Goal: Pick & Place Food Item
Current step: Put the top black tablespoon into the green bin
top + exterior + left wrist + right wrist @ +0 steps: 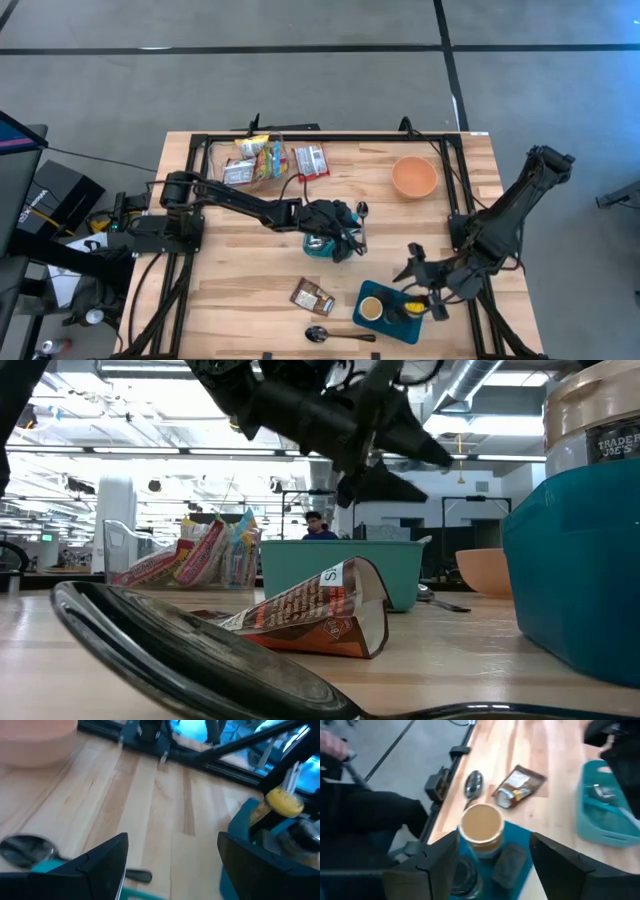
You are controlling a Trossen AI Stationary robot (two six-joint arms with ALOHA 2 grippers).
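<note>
High view, workshop table: no food item is in either gripper, so by the look of things the pick has not yet been made and the whole carry and placement lie ahead.

The right gripper hangs at the right edge of a blue tray near the table's front edge, its fingers spread wide and holding nothing. A tan-lidded jar stands upright in that tray, just beside the gripper at about 9 o'clock. The right wrist view frames the jar squarely between the two dark fingers, apart from both. That lineup suggests the jar is the item about to be taken, though which food item is meant cannot be told for certain. A yellow item sits in the tray close to the gripper; what it is cannot be made out.

A brown packet lies flat on the bare wood outside the tray, at 9 o'clock from the jar and untouched.

The left gripper hovers over a teal bin at mid-table, fingers likewise parted and empty, with the brown packet near it at roughly 6 to 7 o'clock. More snack packets rest at the far edge, at 11 o'clock from the bin, well apart from both grippers.
</note>
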